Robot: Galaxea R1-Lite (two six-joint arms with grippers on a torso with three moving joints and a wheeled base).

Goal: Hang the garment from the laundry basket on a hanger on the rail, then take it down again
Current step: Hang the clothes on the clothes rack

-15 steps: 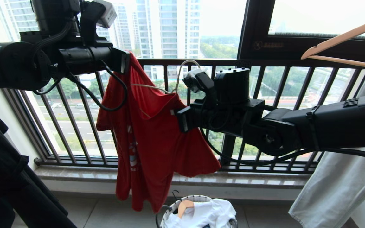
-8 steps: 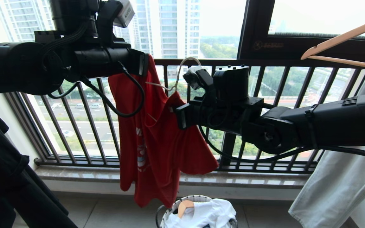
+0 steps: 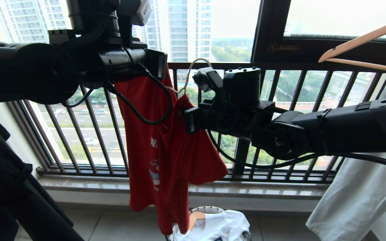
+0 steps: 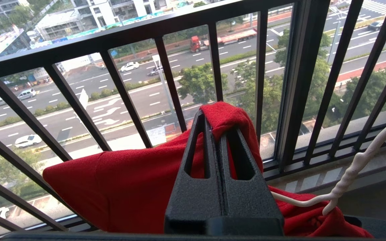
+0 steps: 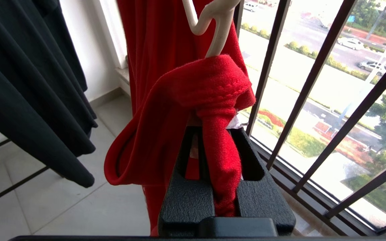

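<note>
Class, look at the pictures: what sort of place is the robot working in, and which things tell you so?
Probably a high-rise flat's enclosed laundry balcony: a black barred window railing overlooks a road far below, light-wood hangers carry clothes, and a round white laundry basket sits on the tiled floor.

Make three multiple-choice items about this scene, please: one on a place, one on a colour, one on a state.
1. Where is the laundry basket?
A. on the floor below the shirt
B. on the window sill
C. hanging from a wooden hanger

2. What colour is the shirt that the grippers hold?
A. black
B. red
C. pale grey

3. How is the left gripper?
A. open, clear of the cloth
B. shut on the shirt
C. shut on the wire hanger

Answers:
1. A: the head view shows the basket low on the floor under the shirt's hem.
2. B: all three views show red cloth.
3. B: the left wrist view shows its fingers pinching a red fold.
</note>
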